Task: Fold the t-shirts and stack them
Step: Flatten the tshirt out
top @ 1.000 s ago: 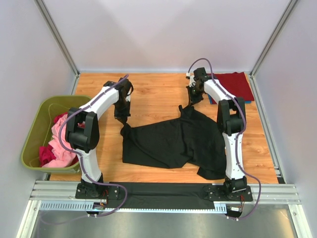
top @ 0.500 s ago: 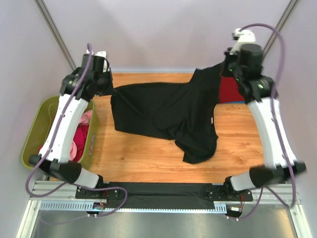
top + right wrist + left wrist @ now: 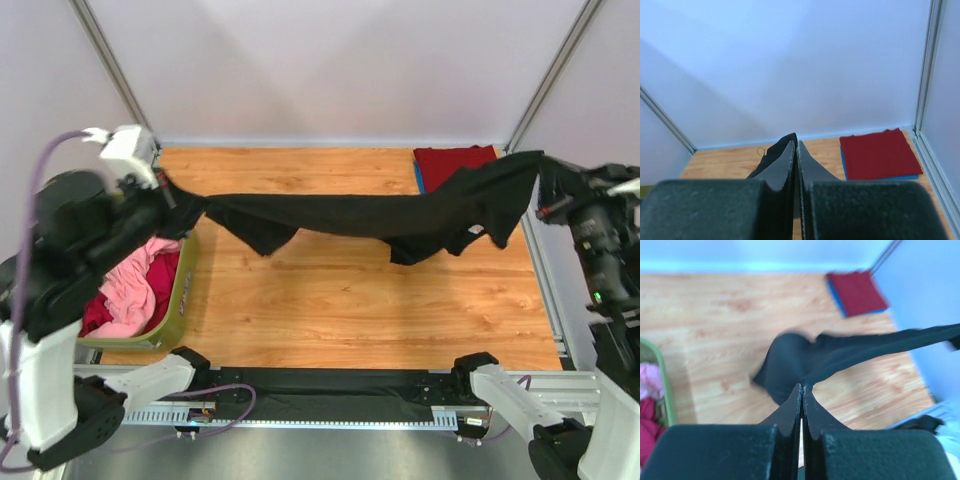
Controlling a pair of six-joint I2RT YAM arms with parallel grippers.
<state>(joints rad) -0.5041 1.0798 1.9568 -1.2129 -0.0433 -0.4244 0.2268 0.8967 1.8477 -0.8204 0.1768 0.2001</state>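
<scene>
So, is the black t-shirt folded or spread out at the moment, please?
Unfolded: the black t-shirt hangs stretched in mid-air between the left gripper and right gripper, both shut on it.

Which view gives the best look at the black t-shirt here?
Top external: the black t-shirt shows whole, stretched end to end. Left wrist catches a blurred part; right wrist only a small corner.
</scene>
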